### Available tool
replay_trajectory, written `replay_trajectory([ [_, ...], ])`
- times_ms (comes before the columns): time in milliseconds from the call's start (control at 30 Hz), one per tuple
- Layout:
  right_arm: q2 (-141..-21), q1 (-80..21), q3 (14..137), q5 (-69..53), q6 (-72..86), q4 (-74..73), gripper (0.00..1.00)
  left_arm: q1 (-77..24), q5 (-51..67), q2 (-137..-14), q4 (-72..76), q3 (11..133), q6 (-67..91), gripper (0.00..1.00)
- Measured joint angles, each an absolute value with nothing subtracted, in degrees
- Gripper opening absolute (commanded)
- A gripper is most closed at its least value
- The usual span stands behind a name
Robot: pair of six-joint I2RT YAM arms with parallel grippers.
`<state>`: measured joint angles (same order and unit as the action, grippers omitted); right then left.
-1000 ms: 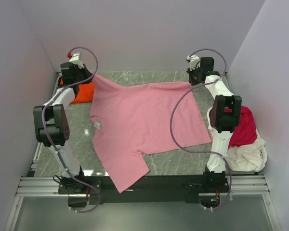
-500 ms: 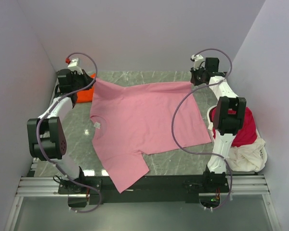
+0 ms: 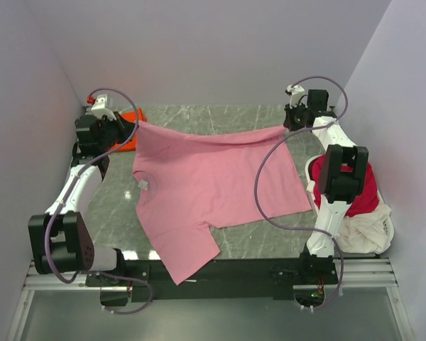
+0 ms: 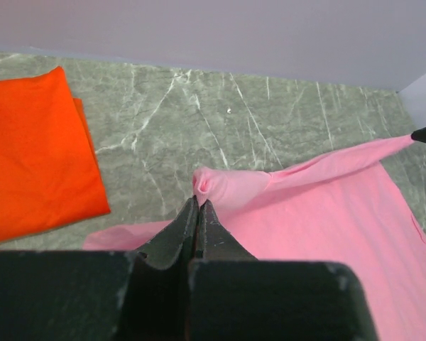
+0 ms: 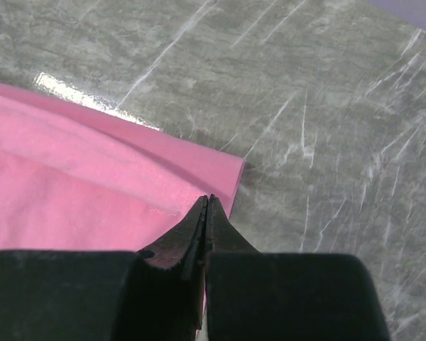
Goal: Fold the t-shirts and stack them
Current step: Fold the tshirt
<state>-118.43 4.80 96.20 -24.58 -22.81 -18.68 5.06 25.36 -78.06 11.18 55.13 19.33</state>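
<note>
At 10 o'clock on the table (image 3: 199,114), the left gripper (image 3: 133,126) is pinched shut on one far corner of the pink tee (image 3: 213,177). The wrist view shows cloth bunched just past its closed tips. The right gripper (image 3: 287,128), at 2 o'clock, is likewise clamped on the other far corner.

Over the last second the left arm (image 3: 82,188) has swung its elbow out toward 8 o'clock. Both grippers have drawn slightly apart, so the far side edge now runs lifted and straighter between them. The rest of the tee lies flat, one sleeve hanging over the edge at 6 o'clock.

That looks like the stretch before the first fold, with the side edge about to be let go. The orange tee (image 4: 35,156) sits folded at 10 o'clock. The red tee (image 3: 366,192) and cream tee (image 3: 366,231) wait heaped at 4 o'clock.
</note>
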Motion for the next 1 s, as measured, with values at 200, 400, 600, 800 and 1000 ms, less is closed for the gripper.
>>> replay_trajectory([
  [200,-118.43,4.84,96.88,-24.73,-22.37,-18.87,0.0,5.06,25.02,-74.52,9.72,51.99,19.88,0.0],
  [400,-118.61,4.91,101.08,-24.75,-21.06,-18.81,0.0,5.06,24.08,-73.3,7.42,50.81,20.05,0.01],
  [600,-118.63,4.93,100.9,-24.71,-20.88,-18.61,0.0,5.06,24.08,-72.07,5.54,49.5,20.03,0.01],
  [800,-118.63,4.93,100.82,-24.64,-20.93,-18.68,0.0,5.06,24.1,-71.46,4.54,48.86,20.03,0.0],
  [1000,-118.63,4.93,100.73,-24.47,-21.12,-18.72,0.0,5.06,24.08,-69.93,3.33,48.01,20.03,0.0],
])
